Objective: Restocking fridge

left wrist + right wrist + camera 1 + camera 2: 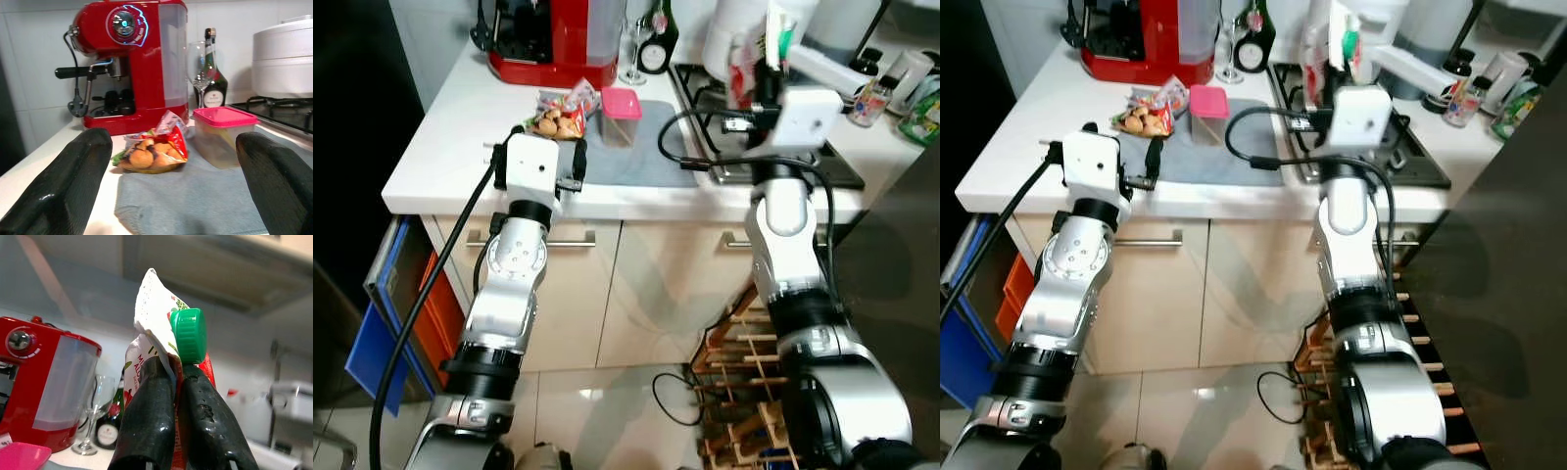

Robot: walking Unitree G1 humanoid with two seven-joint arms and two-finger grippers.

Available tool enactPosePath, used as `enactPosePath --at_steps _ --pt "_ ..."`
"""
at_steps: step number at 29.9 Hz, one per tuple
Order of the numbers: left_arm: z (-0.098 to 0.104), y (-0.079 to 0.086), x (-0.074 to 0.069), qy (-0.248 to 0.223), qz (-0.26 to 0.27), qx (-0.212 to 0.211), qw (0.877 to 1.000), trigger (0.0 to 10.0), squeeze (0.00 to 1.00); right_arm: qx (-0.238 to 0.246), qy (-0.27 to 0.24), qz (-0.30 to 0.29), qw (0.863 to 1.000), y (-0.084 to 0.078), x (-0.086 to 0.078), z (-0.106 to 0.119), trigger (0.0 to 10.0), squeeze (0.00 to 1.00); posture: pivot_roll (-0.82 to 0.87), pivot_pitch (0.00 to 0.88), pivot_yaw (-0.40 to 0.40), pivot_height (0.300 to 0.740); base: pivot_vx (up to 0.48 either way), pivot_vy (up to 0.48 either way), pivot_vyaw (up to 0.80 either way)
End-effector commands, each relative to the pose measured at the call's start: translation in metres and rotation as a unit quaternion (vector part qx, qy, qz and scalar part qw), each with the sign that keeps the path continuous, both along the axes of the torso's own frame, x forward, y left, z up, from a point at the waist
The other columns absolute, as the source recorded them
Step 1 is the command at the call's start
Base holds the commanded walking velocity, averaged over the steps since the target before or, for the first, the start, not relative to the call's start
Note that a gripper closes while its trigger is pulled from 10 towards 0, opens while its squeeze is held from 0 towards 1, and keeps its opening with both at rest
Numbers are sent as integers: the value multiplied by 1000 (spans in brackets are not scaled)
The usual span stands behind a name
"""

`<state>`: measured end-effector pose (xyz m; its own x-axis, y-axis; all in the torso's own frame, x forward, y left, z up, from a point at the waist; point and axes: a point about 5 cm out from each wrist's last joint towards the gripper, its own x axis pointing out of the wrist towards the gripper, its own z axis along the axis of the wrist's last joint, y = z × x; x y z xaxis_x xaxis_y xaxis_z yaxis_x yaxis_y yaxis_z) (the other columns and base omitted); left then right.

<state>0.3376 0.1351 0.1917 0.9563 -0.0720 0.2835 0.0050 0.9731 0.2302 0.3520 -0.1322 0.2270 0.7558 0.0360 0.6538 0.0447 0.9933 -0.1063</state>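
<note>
Counter (440, 147): white worktop, directly ahead of both arms; a grey mat (636, 157) lies on it just beyond your left gripper.

Red espresso machine (132, 63): at the back, past the left fingertips. Keep clear of it when you reach.

Right gripper (176, 382): raised above the hob, fingers pinched narrow on a carton pouch with a green screw cap (188, 335). The grip sits low on the neck, just under the cap. Judgement: the hold looks thin, so carry it level and slowly; a swing could let it slip.

Left gripper (166, 196): spread wide, nothing between the fingers, hovering low at the counter edge and aimed along the mat.

Pink-lidded tub (222, 134): ahead, nearer the one finger, resting on the mat.

Bag of small round produce (151, 154): ahead and near centre of the open fingers, beside the tub but apart from it. Judgement: advance straight, close on the bag's bulk, not its loose top.
</note>
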Motion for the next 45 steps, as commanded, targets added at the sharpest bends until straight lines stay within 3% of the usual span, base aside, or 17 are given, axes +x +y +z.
enactPosePath --at_steps 1,10,12,21,30,45 --pt "0 2 -2 -1 -2 4 1000 10000 0 -21 -20 1 1000 4 -10 -2 0 0 -63 0 -61 740 0 0 0" --pt "-3 3 -5 -4 -18 15 1000 10000 0 -19 20 -9 1000 2 -15 -21 0 0 -68 0 -42 740 0 0 0" --pt "-3 2 -4 -3 -17 9 1000 10000 0 -21 30 -22 999 0 -16 -26 10000 0 -59 0 -42 740 0 0 0" --pt "1 1 -3 -4 -16 -16 1000 10000 0 -26 41 -33 998 3 -15 -29 10000 0 -51 0 -43 740 0 0 0" --pt "1 -1 -3 -6 -10 -25 1000 10000 0 -18 119 -27 992 -4 -10 -54 10000 0 -62 0 -42 740 -155 0 0" --pt "7 -3 -4 -19 -21 -8 1000 10000 0 -12 149 -16 989 0 -11 -68 10000 0 -56 0 -14 740 -294 0 0"
